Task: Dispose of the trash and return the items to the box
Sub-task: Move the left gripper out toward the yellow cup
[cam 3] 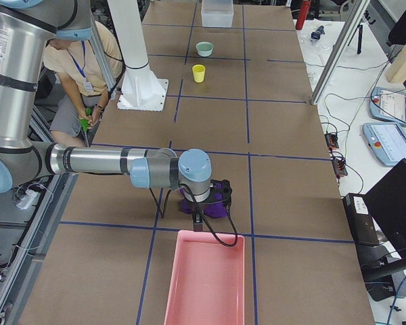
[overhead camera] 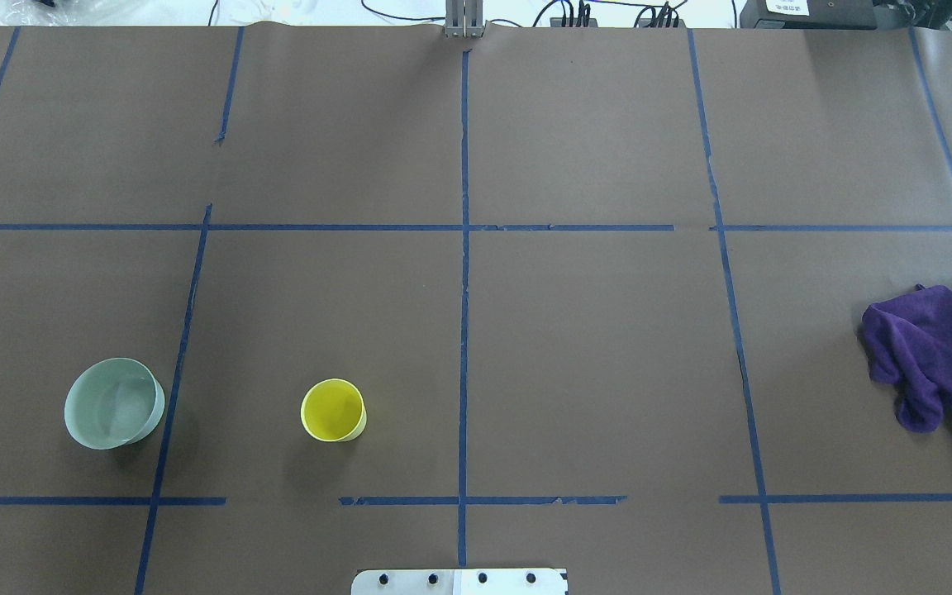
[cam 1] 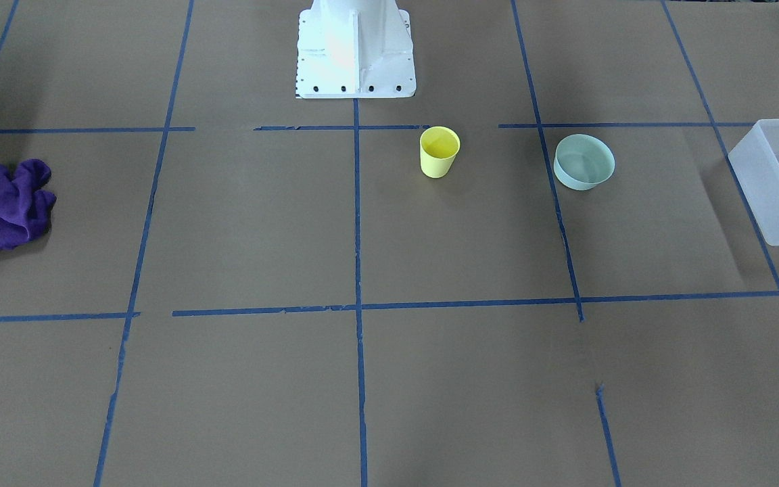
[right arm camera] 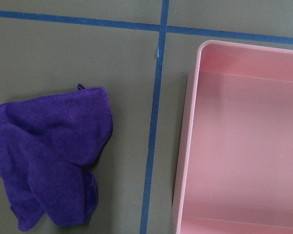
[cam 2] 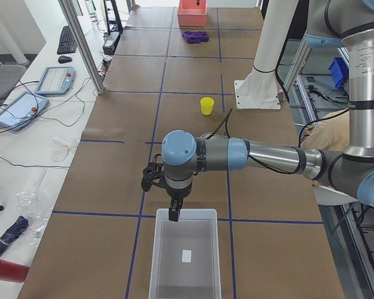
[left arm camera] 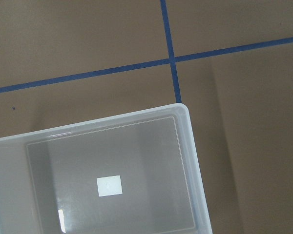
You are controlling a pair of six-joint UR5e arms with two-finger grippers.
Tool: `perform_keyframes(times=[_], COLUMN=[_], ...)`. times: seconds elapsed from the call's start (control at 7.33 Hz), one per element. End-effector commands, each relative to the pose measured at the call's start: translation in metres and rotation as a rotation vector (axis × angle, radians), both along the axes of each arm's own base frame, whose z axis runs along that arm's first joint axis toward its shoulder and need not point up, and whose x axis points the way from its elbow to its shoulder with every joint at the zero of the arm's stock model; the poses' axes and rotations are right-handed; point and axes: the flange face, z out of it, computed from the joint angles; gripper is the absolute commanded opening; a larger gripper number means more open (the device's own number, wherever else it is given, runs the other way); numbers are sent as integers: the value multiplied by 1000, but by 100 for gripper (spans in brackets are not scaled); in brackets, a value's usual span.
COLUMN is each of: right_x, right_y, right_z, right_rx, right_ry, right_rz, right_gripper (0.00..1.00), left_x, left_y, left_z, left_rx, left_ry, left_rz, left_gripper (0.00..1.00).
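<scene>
The yellow cup stands upright on the brown table, also in the overhead view. The mint-green bowl sits beside it, nearer the robot's left end. The frosted box stands at that end; its empty inside with a white label shows in the left wrist view. My left gripper hangs over the box's near rim. My right gripper hangs beside the purple cloth. Each gripper's fingers show in a side view, but I cannot tell whether they are open or shut.
The purple cloth lies crumpled at the table's right end, next to an empty pink bin. The white robot base stands at the table's robot-side edge. A person crouches behind the robot.
</scene>
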Motion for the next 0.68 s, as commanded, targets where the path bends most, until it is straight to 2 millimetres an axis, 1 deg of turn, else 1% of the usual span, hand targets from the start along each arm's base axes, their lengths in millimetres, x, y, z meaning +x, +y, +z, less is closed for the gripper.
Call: perform_keyframes(times=[0.0, 0.27, 0.41, 0.55], right_x=[0, 1, 0, 0], right_y=[2, 2, 0, -3], right_z=[1, 1, -2, -8], right_rx=[-4, -5, 2, 16], right_ry=[1, 9, 6, 3], right_rz=[0, 0, -2, -2], right_gripper=[100, 100, 100, 100], left_x=[0, 0, 4, 21], left_y=[-7, -12, -18, -28], left_z=[-8, -13, -22, -33], left_rx=[23, 72, 145, 239], left_ry=[-4, -9, -20, -22], left_rz=[6, 8, 20, 58], left_gripper=[100, 100, 100, 100])
